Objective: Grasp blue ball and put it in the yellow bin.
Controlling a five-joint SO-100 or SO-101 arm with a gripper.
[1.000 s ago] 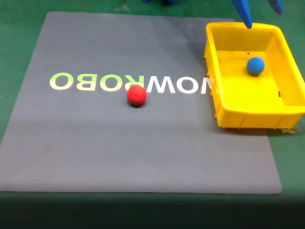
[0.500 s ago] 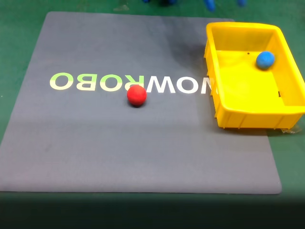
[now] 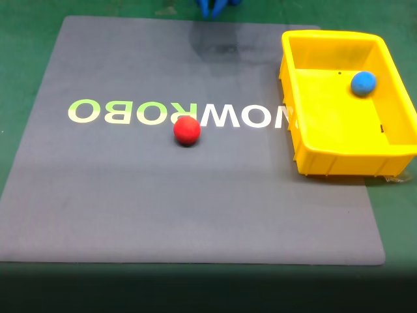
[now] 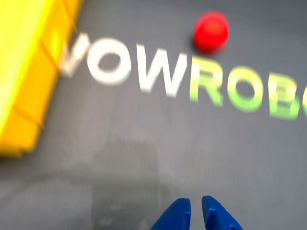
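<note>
Fixed view: blue ball [image 3: 363,83] sits inside the yellow bin [image 3: 339,162], near its far right wall. Red ball [image 3: 187,130] rests on the grey mat [image 3: 163,208], just below the "ROBO" lettering. Gripper [image 3: 214,6] is at the top edge, over the mat's far side. Wrist view: gripper [image 4: 196,210] tips nearly together, narrow gap, holding nothing.

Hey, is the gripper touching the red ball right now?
Apart. The wrist view shows the gripper at the bottom edge and the red ball far off at the top, with bare grey mat between them.
</note>
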